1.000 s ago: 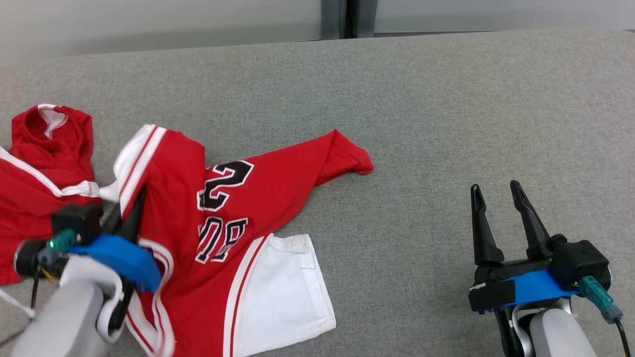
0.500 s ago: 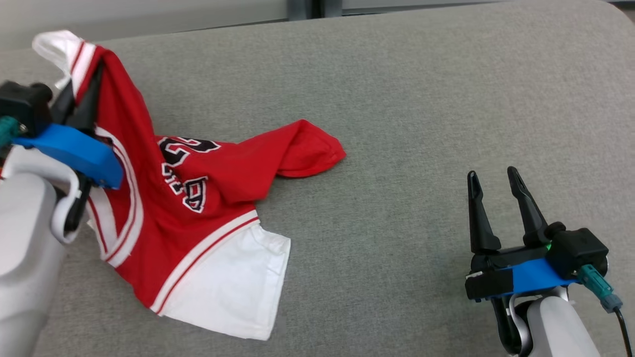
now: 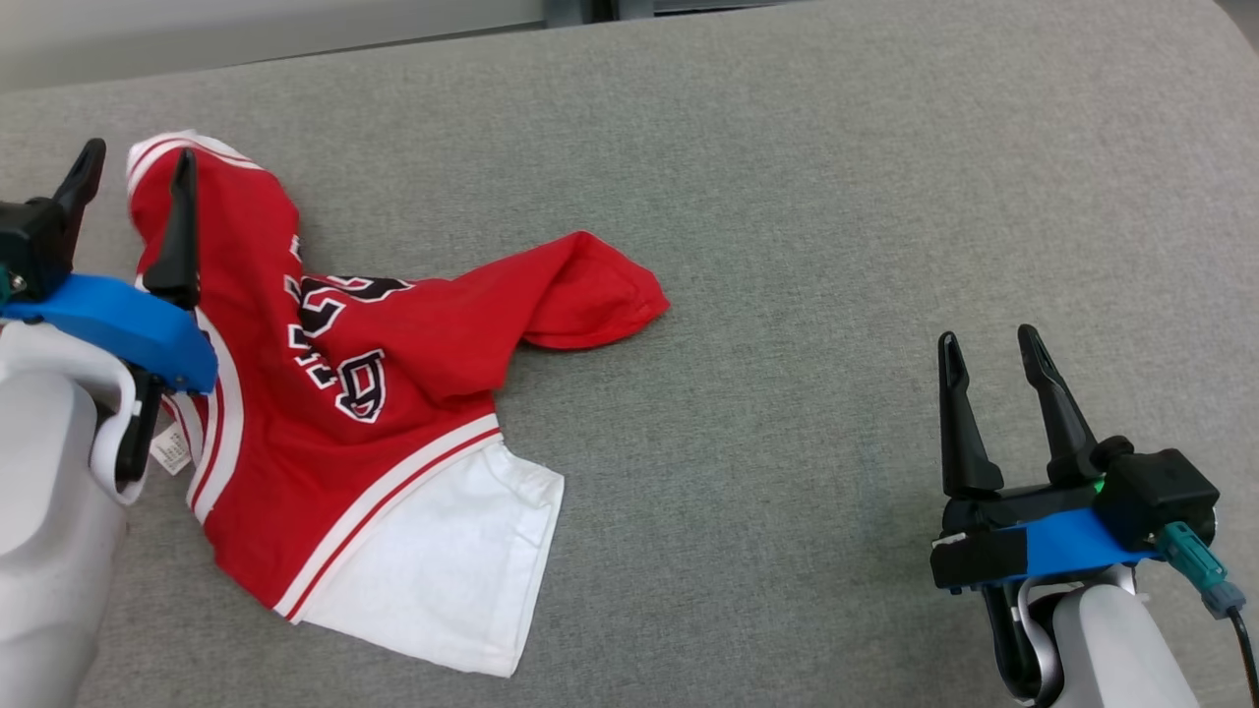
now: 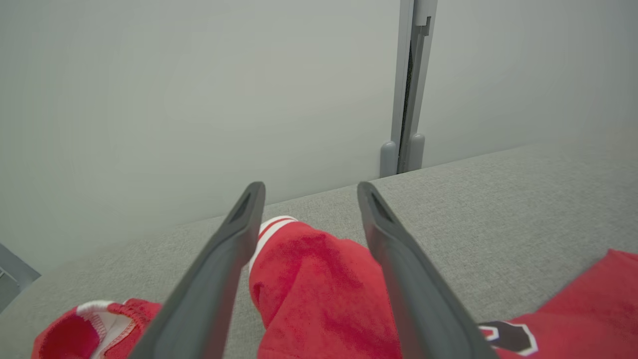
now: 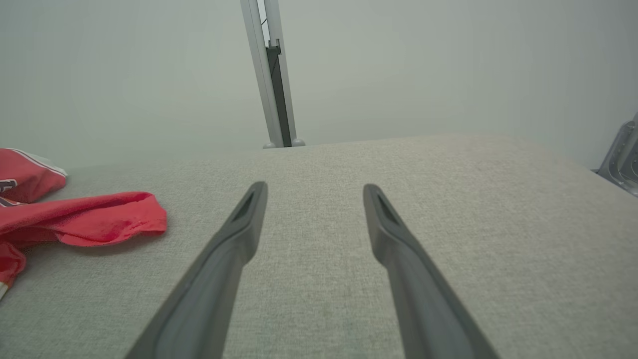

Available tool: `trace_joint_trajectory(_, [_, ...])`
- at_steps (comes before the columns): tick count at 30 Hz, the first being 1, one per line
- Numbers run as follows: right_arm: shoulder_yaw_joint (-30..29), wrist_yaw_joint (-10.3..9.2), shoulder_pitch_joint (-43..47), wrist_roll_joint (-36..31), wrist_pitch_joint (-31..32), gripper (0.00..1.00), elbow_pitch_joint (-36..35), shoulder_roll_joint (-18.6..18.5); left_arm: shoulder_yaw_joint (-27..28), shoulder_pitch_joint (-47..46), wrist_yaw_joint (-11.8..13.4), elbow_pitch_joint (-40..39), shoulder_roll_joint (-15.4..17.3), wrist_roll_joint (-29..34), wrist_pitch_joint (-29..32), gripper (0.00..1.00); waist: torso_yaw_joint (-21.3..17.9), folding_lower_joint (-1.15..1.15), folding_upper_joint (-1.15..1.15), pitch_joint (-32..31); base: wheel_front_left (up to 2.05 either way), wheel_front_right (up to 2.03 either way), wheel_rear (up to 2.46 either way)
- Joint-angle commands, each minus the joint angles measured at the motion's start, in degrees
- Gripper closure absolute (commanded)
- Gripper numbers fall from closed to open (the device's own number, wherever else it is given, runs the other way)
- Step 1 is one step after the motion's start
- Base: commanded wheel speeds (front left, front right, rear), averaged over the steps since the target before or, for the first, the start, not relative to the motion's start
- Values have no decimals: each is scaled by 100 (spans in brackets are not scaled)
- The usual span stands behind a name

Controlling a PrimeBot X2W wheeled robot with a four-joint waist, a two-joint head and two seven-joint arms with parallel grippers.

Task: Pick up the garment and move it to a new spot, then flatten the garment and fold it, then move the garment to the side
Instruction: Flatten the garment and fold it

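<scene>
Presently, the red-and-white garment (image 3: 413,334) lies crumpled on the left side of the grey tabletop (image 3: 787,197). The left claw (image 3: 135,172) stands open, fingers astride the garment's raised white-trimmed edge; contact appears slight, possibly none. The right claw (image 3: 989,344) is open over bare tabletop, well apart.

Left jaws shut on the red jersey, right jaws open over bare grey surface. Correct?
Not quite. The left gripper has its jaws open, not shut: the left wrist view shows its fingers spread wide, with the red jersey lying loose in the gap. The rest holds: the right gripper has its jaws open over the bare grey surface, apart from the jersey.
</scene>
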Motion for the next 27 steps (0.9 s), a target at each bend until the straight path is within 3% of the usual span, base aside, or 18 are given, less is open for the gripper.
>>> trace_joint_trajectory(1, [-10,-2,17,-27,-5,0,-1,-2,73,138,56,-94,-14,37,-40,0,72,-1,0,-69,0,0,0])
trace_joint_trajectory(8, [-13,-2,127,-75,-5,0,14,-3,1022,1250,452,-1818,-153,374,-44,0,322,-1,0,-291,0,0,0])
trace_joint_trajectory(14, [-11,-2,212,-124,-5,0,47,-2,1738,2482,586,-3078,-604,840,-45,0,510,-1,0,-492,0,0,0])
trace_joint_trajectory(21, [-9,-2,303,-142,-5,0,98,-3,2299,3556,477,-3941,-1303,1375,-46,0,701,-1,0,-746,0,0,0])
trace_joint_trajectory(27, [17,-2,382,-139,-5,0,143,-2,2639,4237,256,-3956,-1775,1618,-46,0,794,-1,0,-938,0,0,0])
